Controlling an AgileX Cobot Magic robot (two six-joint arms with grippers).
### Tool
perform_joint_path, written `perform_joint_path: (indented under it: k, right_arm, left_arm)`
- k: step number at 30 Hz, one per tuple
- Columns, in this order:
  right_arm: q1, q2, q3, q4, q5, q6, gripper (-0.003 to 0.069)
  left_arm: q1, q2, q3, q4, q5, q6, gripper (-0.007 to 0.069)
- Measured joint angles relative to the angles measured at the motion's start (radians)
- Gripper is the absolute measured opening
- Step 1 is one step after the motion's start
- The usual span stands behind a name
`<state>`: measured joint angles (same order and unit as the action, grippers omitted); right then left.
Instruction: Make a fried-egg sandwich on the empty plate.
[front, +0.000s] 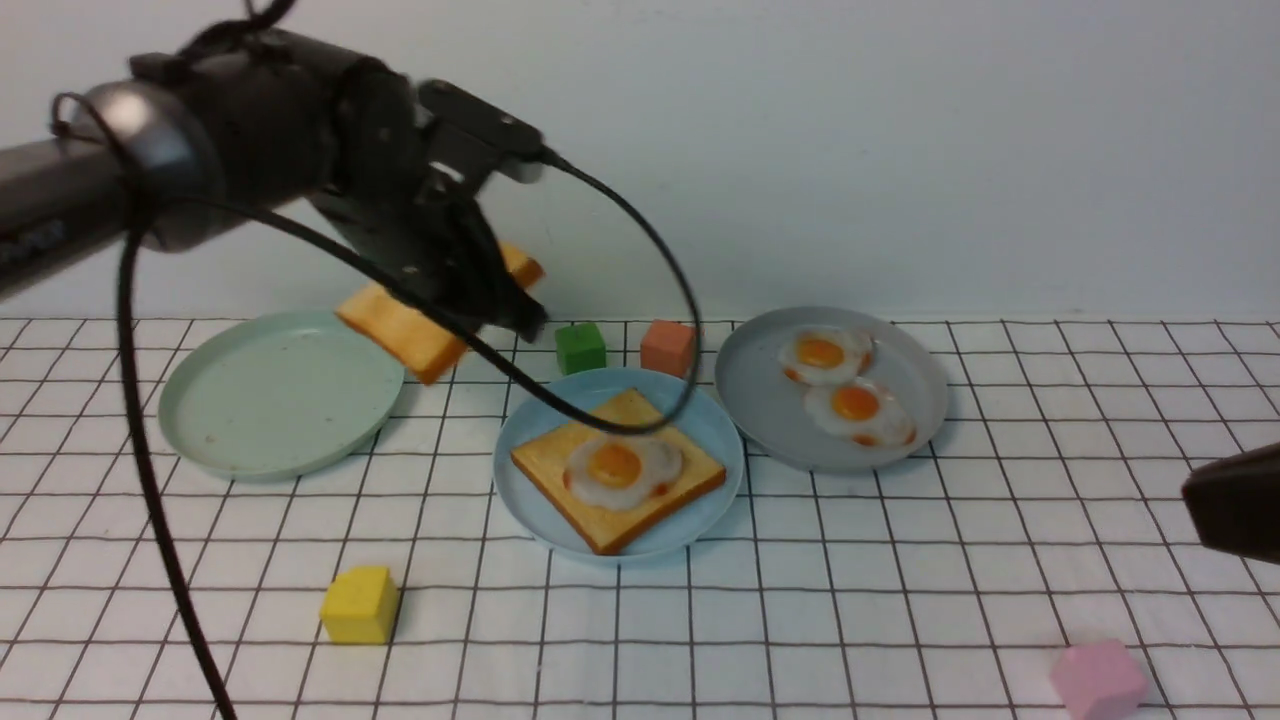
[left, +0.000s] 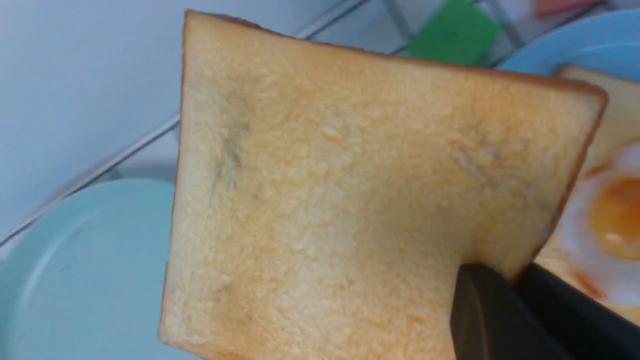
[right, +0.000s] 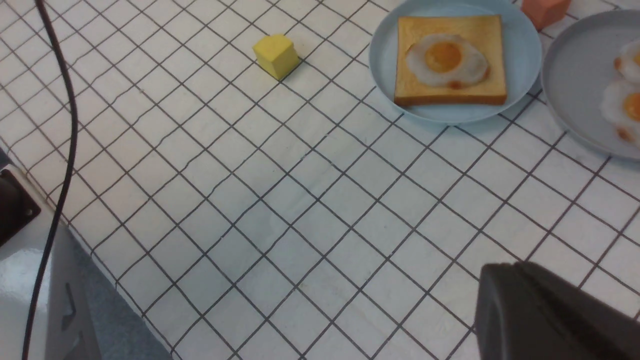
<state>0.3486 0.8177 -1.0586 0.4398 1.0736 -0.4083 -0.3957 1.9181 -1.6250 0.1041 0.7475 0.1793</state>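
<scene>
one toast slice (left: 350, 190) pinched, upper left of the front view
the left gripper's fingers (left: 480, 300) grip its edge; toast and egg (front: 615, 470) lie on the blue plate (front: 520, 500), centre frame.

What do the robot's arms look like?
The left arm is dark, nearly black, with rounded joints and a shiny grey band around it. A thin black cable makes big loops beside it. Its end effector is black, with slim fingers. The right end effector looks dark too, with smooth fingers. I can't make out any writing on them.
</scene>
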Motion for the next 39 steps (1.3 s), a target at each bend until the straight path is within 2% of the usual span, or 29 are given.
perform_joint_path:
  k: [1, 8, 18, 22, 23, 28, 32, 35, 39]
  right_arm:
    - [0.0, -0.021, 0.0, -0.02, 0.001, 0.017, 0.0032]
    - [0.0, -0.075, 0.0, -0.061, 0.02, 0.044, 0.0032]
    - [0.0, -0.08, 0.0, -0.062, 0.048, 0.044, 0.0032]
    - [0.0, -0.08, 0.0, -0.062, 0.05, 0.044, 0.0032]
    - [0.0, -0.08, 0.0, -0.062, 0.05, 0.045, 0.0032]
    - [0.0, -0.08, 0.0, -0.063, 0.05, 0.052, 0.0032]
    - [0.0, -0.08, 0.0, -0.063, 0.05, 0.055, 0.0032]
    - [0.0, -0.08, 0.0, -0.063, 0.05, 0.055, 0.0032]
    - [0.0, -0.08, 0.0, -0.063, 0.052, 0.062, 0.0032]
  left_arm:
    - [-0.064, 0.019, 0.0, -0.01, 0.002, 0.004, 0.0027]
    - [-0.202, 0.116, 0.001, -0.01, -0.009, -0.008, 0.0027]
    - [-0.224, 0.164, 0.001, -0.007, -0.028, -0.013, 0.0045]
    - [-0.224, 0.165, 0.001, -0.009, -0.028, -0.021, 0.0127]
    - [-0.224, 0.165, 0.001, -0.009, -0.027, -0.037, 0.0184]
    - [-0.224, 0.162, 0.001, -0.007, -0.02, -0.084, 0.0337]
    - [-0.224, 0.115, 0.001, -0.007, 0.043, -0.106, 0.0394]
    - [-0.225, 0.051, 0.001, -0.012, 0.078, -0.123, 0.038]
    - [-0.256, -0.208, 0.013, -0.018, 0.153, -0.198, 0.0179]
